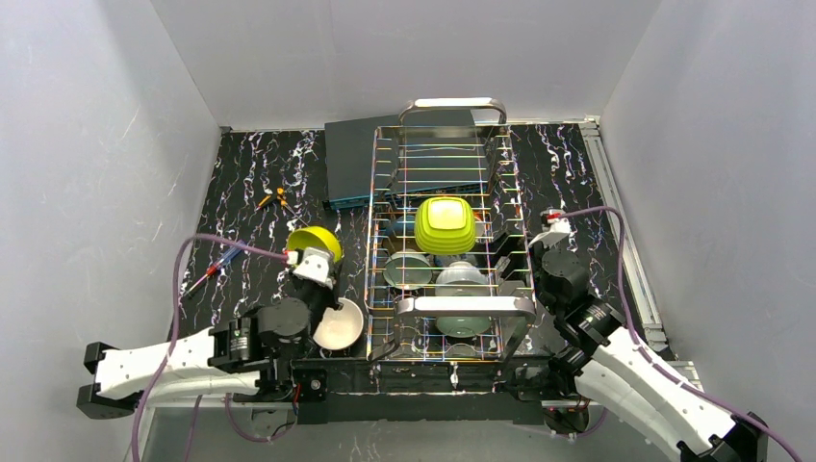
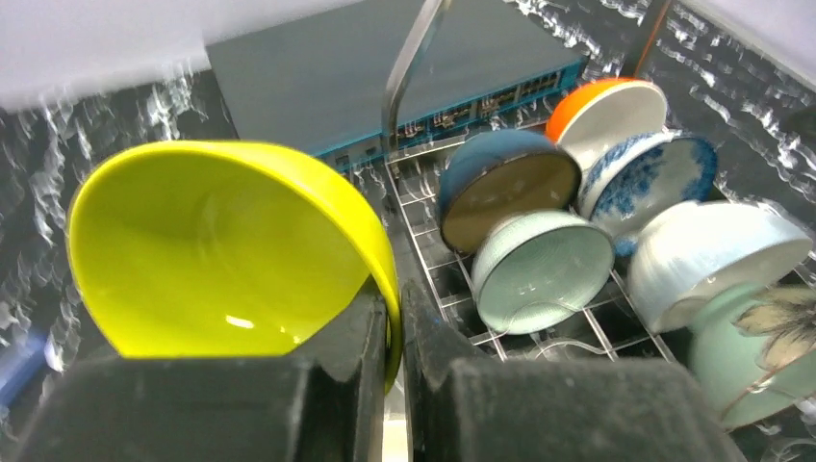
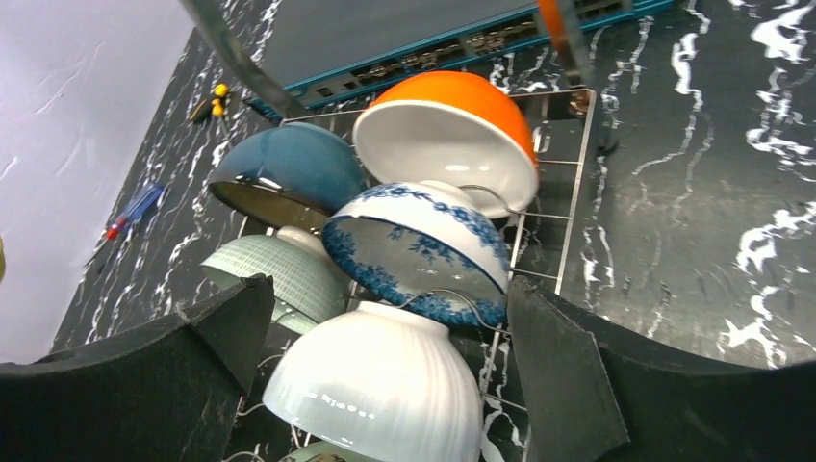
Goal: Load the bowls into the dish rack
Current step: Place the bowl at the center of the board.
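Tightly, left gripper (image 2: 393, 322) pinches lime-yellow bowl (image 2: 216, 245); right gripper (image 3: 385, 313) gapes wide.

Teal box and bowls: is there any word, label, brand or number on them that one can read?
No text can be read in any view.
Teal box: any print on its port face is too small and blurred to read.
Blue bowl: painted pattern only, no letters.

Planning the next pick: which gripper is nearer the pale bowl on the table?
Left. The left gripper, holding the lime-yellow bowl, is just beyond the pale bowl; the right gripper sits across the dish rack.
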`<state>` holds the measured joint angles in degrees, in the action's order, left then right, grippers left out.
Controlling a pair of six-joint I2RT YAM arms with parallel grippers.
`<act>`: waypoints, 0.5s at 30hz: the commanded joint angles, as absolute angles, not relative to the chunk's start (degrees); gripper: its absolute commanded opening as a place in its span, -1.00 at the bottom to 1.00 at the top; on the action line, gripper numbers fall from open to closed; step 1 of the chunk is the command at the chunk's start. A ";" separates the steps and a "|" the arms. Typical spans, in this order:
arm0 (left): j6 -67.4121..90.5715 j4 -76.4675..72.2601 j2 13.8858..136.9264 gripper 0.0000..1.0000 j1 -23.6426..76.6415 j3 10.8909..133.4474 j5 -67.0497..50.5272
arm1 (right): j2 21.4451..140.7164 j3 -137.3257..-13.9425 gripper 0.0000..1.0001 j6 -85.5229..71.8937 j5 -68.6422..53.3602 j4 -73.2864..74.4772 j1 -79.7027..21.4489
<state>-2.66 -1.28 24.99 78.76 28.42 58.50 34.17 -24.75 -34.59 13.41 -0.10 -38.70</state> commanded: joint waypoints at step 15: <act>58.04 51.79 33.79 -1.00 72.12 39.28 47.52 | 29.54 -28.73 0.97 -32.88 17.67 10.45 -38.76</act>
